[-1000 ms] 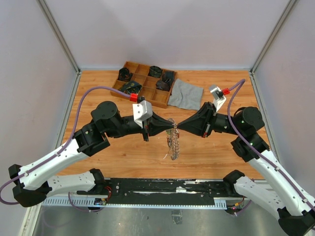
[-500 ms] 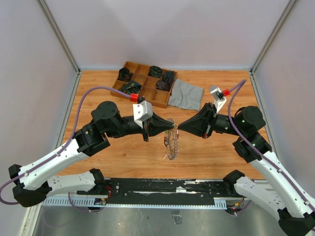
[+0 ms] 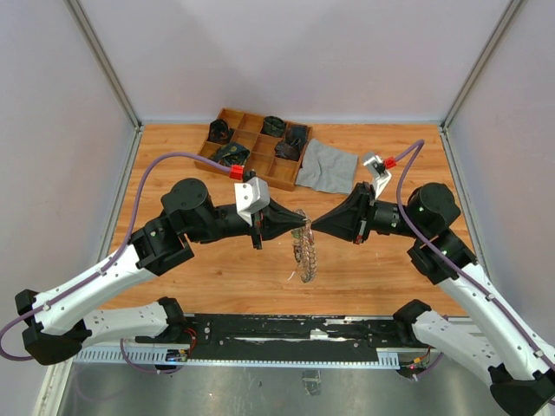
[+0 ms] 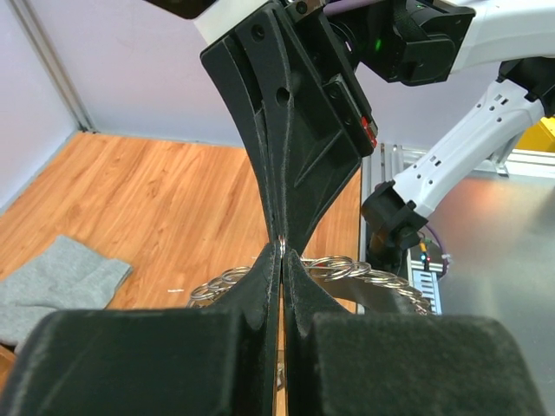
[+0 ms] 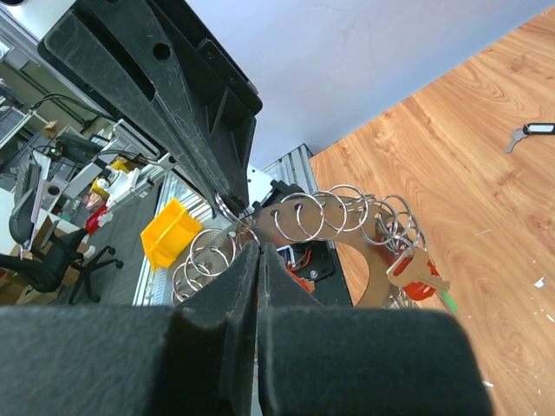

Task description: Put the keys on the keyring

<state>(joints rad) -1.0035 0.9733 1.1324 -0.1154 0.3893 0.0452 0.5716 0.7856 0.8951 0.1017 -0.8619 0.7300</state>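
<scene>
Keyring [image 3: 305, 256] sags lower again; left pincer [image 3: 304, 225] and right pincer [image 3: 315, 226] both pinch its top, closed.

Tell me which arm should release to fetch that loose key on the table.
Left, probably. Left fingers and right fingers both pinch the keyring; the loose key lies on the left's side.

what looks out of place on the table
A lone key lies flat on the wooden table, well away from the held keyring. Nearby, white scraps litter the wood.
</scene>
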